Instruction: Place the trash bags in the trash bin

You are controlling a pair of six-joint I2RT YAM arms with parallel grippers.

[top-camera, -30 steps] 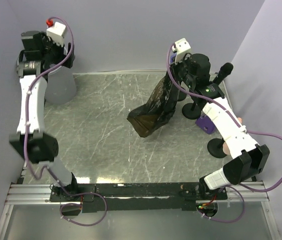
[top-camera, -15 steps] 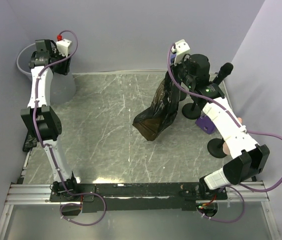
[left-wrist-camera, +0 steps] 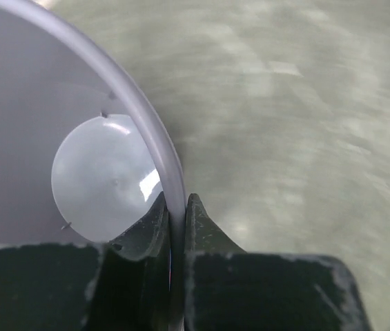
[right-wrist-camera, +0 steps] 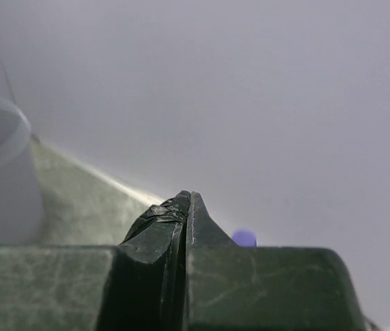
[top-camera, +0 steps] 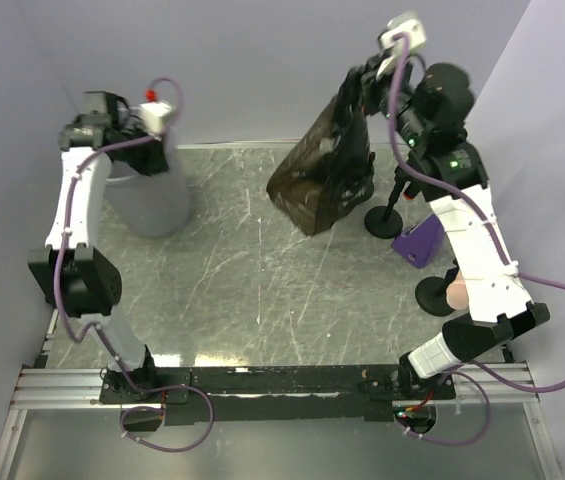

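A: L gripper [left-wrist-camera: 175, 200], what's it doing?
B: Pinched narrow on the rim of the bin [left-wrist-camera: 29, 103], one finger inside, one outside.
A: Where's the bin?
B: Upright, far-left of the table [top-camera: 262, 290].
A: R gripper [right-wrist-camera: 186, 200]?
B: Clamped tight on the top of the bag [top-camera: 322, 170], black film nipped btwn the tips.
A: And the bag?
B: Hangs from R, far-right by the back wall, well apart from the bin. Can't tell if its bottom touches the table.
A: Anything else?
B: Black stands [top-camera: 384, 222] & a purple thing [top-camera: 422, 240], just right of it.
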